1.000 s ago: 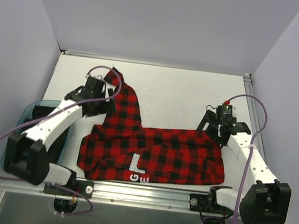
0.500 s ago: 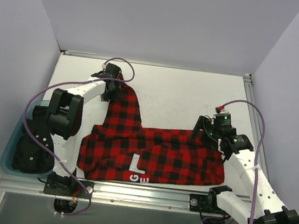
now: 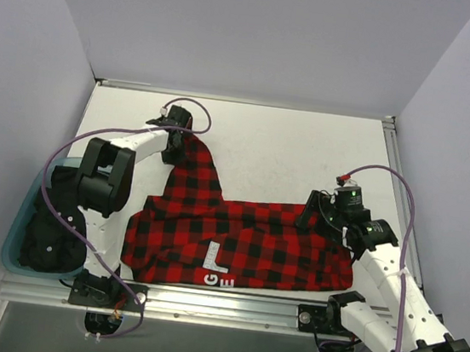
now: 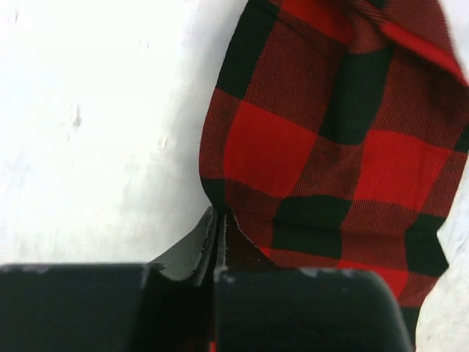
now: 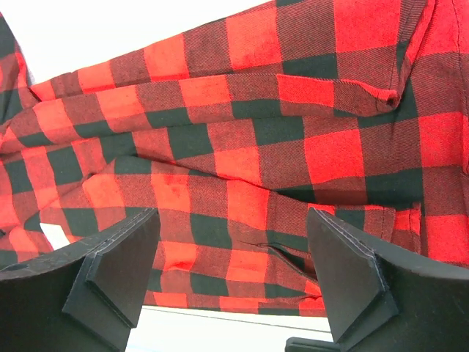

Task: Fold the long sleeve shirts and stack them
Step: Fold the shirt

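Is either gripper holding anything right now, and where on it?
The left gripper is pinched shut on the flannel shirt at the edge of its outstretched sleeve end. The right gripper is open above the shirt, holding nothing.

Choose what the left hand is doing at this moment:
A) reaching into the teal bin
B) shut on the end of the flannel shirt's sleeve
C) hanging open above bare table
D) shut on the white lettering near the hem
B: in the left wrist view, the left hand has its fingers pressed together on the edge of the red-and-black flannel shirt. The top view places it at the sleeve's far end.
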Available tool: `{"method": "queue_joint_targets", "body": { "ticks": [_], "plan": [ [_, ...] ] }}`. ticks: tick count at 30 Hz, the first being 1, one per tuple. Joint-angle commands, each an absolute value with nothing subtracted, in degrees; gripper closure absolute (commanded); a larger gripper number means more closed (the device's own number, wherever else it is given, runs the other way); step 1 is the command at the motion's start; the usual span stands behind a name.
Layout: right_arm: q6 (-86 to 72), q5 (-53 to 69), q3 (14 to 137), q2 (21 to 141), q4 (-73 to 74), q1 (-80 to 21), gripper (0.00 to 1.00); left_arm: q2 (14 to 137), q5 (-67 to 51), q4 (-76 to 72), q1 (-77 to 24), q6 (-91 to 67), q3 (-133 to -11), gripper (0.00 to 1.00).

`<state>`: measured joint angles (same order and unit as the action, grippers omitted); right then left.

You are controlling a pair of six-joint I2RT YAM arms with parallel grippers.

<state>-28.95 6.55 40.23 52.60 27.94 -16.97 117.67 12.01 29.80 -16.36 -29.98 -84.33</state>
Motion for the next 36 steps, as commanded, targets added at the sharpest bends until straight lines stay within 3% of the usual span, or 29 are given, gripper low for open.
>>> {"method": "queue_joint_targets", "body": {
  "ticks": [1,9,17,20,22,25,27,36],
  "plan": [
    [-28.92,6.59,40.25,51.33,29.0,-17.4,0.18,108.4,14.41,33.83,-17.66,-31.72,-81.4,1.0],
    [-28.39,6.24,39.29,49.13,29.44,-17.58,0.18,94.14,24.43,43.95,-28.98,-33.65,-77.71,1.0],
    [-28.22,7.82,38.67,49.13,29.53,-17.67,0.18,88.78,17.05,42.81,-31.46,-40.61,-65.05,0.96],
    [-27.08,8.17,38.85,49.22,29.53,-17.67,0.18,85.79,18.36,42.1,-31.55,-39.03,-63.55,0.8],
    [-26.63,8.35,38.93,49.48,29.53,-17.67,0.18,83.51,19.94,42.01,-31.12,-37.71,-63.89,0.54],
    [-26.45,9.31,39.29,49.39,29.53,-17.75,0.18,80.95,20.22,42.1,-27.52,-37.0,-63.72,0.34],
    [-25.84,10.02,39.55,49.13,29.44,-17.93,0.18,79.98,20.13,41.75,-23.83,-36.57,-62.84,0.27],
    [-22.32,11.42,40.52,50.27,28.3,-21.44,0.19,87.18,20.65,39.91,-13.63,-36.03,-63.19,0.25]
  ]
}}
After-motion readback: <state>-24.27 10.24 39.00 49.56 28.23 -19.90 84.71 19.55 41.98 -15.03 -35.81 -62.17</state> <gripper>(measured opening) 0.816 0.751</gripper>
